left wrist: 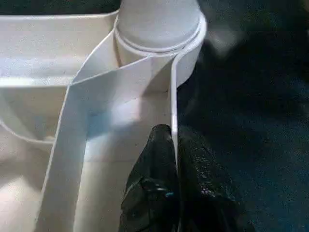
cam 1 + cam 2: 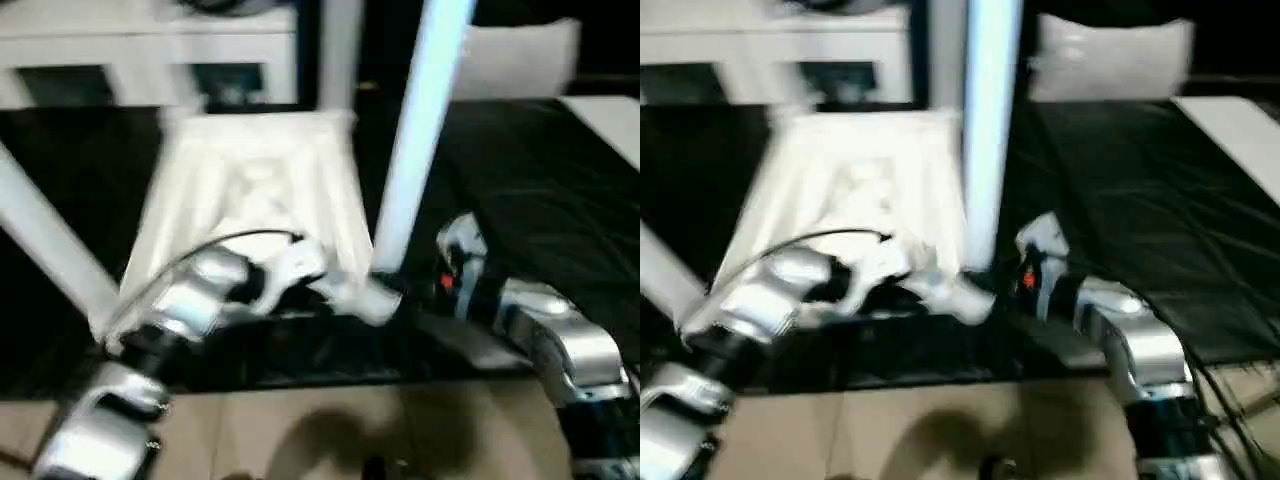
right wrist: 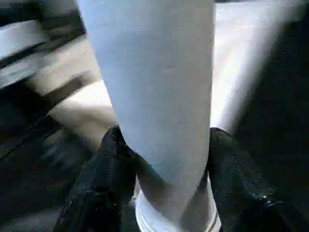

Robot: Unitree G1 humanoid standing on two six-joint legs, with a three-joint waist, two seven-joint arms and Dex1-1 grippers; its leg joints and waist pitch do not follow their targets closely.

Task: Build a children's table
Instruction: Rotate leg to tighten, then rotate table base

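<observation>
The children's table (image 2: 250, 200) lies upside down on the black-covered work surface (image 2: 540, 200), with its ribbed underside facing up, in the middle of the head view. One white leg (image 2: 415, 140) stands upright in the corner socket at about 5 o'clock of the top. Another leg (image 2: 45, 240) leans out at about 9 o'clock.

The left gripper (image 1: 175, 159) is closed on the thin rim wall of the table, one black finger (image 1: 152, 159) on each side of it, just beside the socket with the leg.

The right gripper (image 3: 164, 193) has its two black fingers (image 3: 104, 179) pressed on both sides of the upright leg, near its base.

At 12 o'clock, behind the surface, is a white cabinet (image 2: 130, 50).
</observation>
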